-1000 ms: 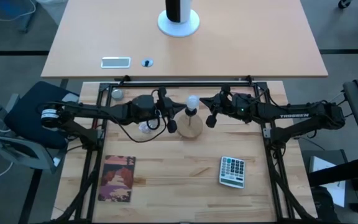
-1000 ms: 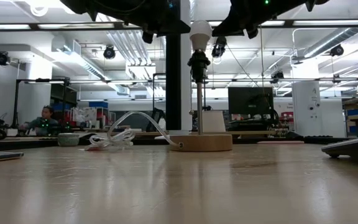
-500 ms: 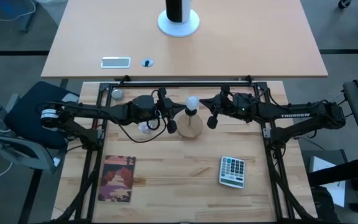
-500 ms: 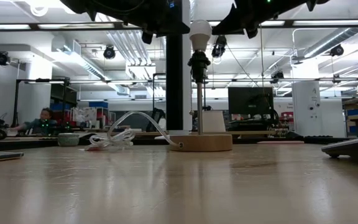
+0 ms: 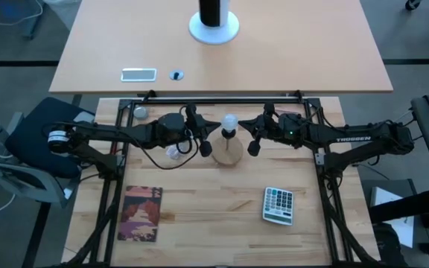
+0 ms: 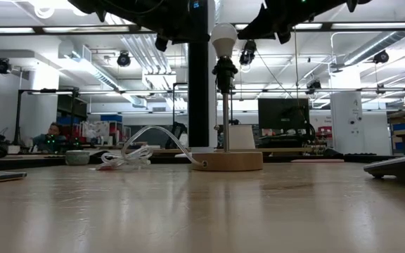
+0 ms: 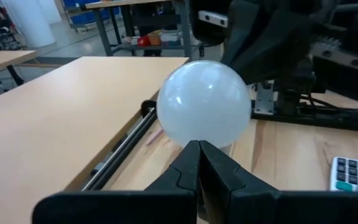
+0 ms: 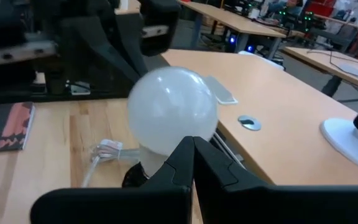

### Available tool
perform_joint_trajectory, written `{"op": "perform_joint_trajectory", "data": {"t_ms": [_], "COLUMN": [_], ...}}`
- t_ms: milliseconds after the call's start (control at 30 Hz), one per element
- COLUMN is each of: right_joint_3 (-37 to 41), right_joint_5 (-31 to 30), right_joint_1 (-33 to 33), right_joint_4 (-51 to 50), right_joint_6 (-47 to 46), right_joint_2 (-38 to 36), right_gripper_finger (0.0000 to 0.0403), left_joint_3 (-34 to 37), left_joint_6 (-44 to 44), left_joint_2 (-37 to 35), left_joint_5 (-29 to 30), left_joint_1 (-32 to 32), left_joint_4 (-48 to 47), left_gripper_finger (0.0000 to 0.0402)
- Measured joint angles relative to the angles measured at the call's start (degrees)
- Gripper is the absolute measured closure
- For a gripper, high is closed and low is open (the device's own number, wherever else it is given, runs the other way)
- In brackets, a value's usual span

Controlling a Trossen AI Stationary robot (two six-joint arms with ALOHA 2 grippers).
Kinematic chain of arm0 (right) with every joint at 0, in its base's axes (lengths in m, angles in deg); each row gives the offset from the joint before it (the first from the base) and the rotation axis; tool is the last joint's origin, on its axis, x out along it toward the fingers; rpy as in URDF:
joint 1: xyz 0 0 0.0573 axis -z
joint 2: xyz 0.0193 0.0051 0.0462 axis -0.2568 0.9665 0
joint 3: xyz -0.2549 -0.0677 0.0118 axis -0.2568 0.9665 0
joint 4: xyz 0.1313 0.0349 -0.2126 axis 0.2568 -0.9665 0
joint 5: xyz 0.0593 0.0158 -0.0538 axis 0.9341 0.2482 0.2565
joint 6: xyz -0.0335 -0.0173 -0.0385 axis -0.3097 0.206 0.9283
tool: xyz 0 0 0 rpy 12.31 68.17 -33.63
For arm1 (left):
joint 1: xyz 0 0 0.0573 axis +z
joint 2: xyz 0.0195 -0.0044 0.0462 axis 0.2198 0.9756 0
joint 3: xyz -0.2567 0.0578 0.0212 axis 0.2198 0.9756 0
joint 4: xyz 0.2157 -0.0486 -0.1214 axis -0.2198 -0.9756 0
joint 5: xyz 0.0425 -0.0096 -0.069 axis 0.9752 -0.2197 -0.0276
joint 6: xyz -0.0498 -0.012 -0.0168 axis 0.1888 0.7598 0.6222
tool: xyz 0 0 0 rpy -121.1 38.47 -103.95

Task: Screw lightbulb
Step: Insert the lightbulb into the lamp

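The frosted-white lightbulb [image 5: 229,121] sits upright in the black socket [image 6: 224,70] of a small lamp stand, whose thin rod rises from a round wooden base [image 5: 228,153]. My left gripper [image 5: 205,147] is shut, just left of the bulb and touching it. My right gripper [image 5: 252,144] is shut, just right of the bulb and touching it. Each wrist view shows the bulb close beyond that arm's shut fingertips, in the left wrist view [image 7: 204,102] and in the right wrist view [image 8: 173,112]. In the low view the bulb [image 6: 223,36] stands between the two arms.
A calculator [image 5: 278,205] lies at the near right and a red booklet [image 5: 141,214] at the near left. Crumpled clear plastic and a white cord [image 5: 173,153] lie under my left arm. A small grey pot [image 5: 139,112] sits at the far left corner.
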Motion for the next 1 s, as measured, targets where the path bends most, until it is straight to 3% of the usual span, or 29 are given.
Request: {"op": "perform_joint_trajectory", "data": {"t_ms": [400, 667, 1000], "right_joint_3": [0.0, 0.0, 0.0], "right_joint_5": [-4.0, -0.69, -1.07], "right_joint_1": [0.7, 2.04, 0.94], "right_joint_4": [-0.84, 2.63, 2.61], "right_joint_6": [1.06, 3.26, 3.48], "right_joint_2": [0.04, 2.05, 2.63], "right_gripper_finger": [0.0403, 0.0403, 0.0403], "left_joint_3": [0.0, 0.0, 0.0], "left_joint_6": [0.04, -1.22, -1.33], "left_joint_2": [-1.13, -0.32, 0.69], "left_joint_5": [-3.64, -3.36, -3.39], "left_joint_1": [-0.46, 0.44, 0.62], "left_joint_4": [-1.92, -0.56, 0.06], "left_gripper_finger": [0.0401, 0.0402, 0.0401]}}
